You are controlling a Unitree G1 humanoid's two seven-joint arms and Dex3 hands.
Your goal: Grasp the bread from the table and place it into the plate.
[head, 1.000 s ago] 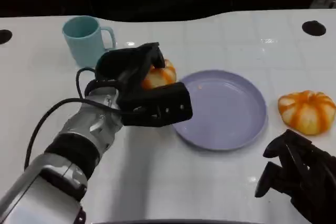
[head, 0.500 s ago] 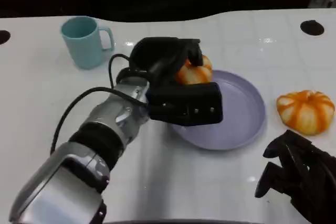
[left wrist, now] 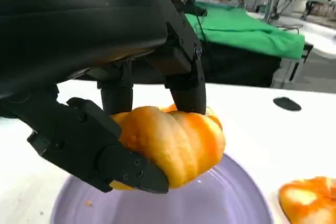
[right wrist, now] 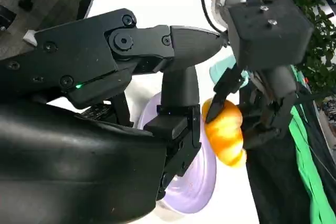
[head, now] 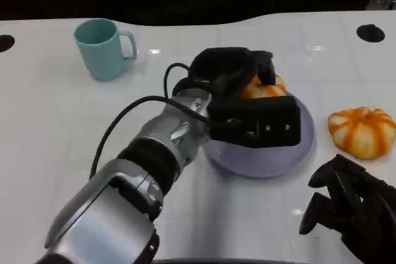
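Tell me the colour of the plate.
Pale lavender purple; the plate shows best in the head view.

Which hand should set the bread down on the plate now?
Left. The left hand already holds the bread above the purple plate. The right hand is held above the table beside the plate, holding nothing.

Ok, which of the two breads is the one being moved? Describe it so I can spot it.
Start at the lavender plate mid-table. The bread in question is above its far rim, gripped by the left hand. Its twin, the other bread, lies untouched on the white table, to the plate's right.
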